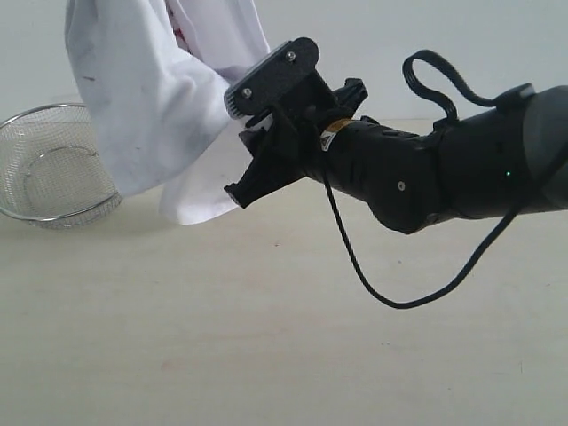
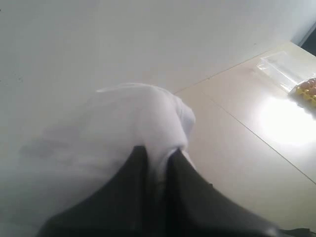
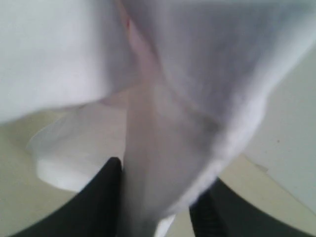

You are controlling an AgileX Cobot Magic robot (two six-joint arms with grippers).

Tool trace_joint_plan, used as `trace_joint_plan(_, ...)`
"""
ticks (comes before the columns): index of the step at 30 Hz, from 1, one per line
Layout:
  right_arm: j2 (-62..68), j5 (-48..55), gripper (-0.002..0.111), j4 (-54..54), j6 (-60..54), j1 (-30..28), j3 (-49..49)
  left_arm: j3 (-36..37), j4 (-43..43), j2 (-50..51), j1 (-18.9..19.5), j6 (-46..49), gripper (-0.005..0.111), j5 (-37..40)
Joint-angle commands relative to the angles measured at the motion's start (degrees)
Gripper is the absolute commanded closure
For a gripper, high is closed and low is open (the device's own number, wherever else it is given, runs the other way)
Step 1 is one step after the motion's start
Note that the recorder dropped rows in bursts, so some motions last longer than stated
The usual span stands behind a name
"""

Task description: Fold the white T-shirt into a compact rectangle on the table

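Hanging above the table [image 1: 266,346] toward its far left edge, the white T-shirt [image 1: 151,98] droops in soft folds. The right gripper [image 3: 162,173] straddles one fold; it does not pinch it yet. The left gripper [image 2: 158,153] is clamped on bunched cloth. Light, limp cotton, probably best taken at a hem corner. Behind sits a wire basket [image 1: 44,169].

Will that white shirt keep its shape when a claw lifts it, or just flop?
Probably floppy: the white T-shirt hangs in loose, drooping folds. Likely light too, since the left claw holds it by one small pinch. It may bunch unevenly.
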Motion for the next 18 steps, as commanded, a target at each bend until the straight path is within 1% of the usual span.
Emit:
trace_joint_plan(1, -0.10, -4.57, 0.079, 1.71, -0.45, -0.02, -0.26, -0.53, -2.14, -1.21, -0.09, -0.38, 0.102, -1.48)
trace_joint_plan(3, -0.10, -4.73, 0.080, 1.71, 1.40, -0.02, -0.26, -0.53, -2.14, -1.21, -0.09, -0.38, 0.102, -1.48)
trace_joint_plan(4, -0.10, -5.47, 0.088, 1.71, 2.13, -0.02, -0.26, -0.53, -2.14, -1.21, -0.09, -0.38, 0.102, -1.48)
trace_joint_plan(5, -0.10, -6.08, 0.101, 1.71, 2.13, -0.02, -0.26, -0.53, -2.14, -1.21, -0.09, -0.38, 0.102, -1.48)
trace_joint_plan(6, -0.20, -7.14, 0.108, 1.71, 2.13, -0.02, -0.26, -0.53, -2.14, -1.21, -0.09, -0.27, 0.102, -1.48)
trace_joint_plan(9, -2.04, -8.60, 0.108, 2.29, 1.54, -0.02, -0.26, -0.53, -1.90, -1.21, -0.09, 0.31, 0.102, -1.48)
trace_joint_plan(12, -5.40, -9.14, 0.108, 9.17, -6.08, -0.02, -0.26, -0.53, -0.34, -1.21, -0.09, 0.91, 0.102, -1.48)
trace_joint_plan(15, -8.01, -9.14, 0.108, 13.55, -11.57, -0.02, -0.26, -0.53, 0.22, -1.21, -0.09, 0.92, 0.102, -1.48)
trace_joint_plan(18, -10.36, -8.12, 0.108, 14.39, -12.87, -0.95, -0.26, -0.53, 0.68, -1.21, -0.09, 1.45, 0.101, -1.48)
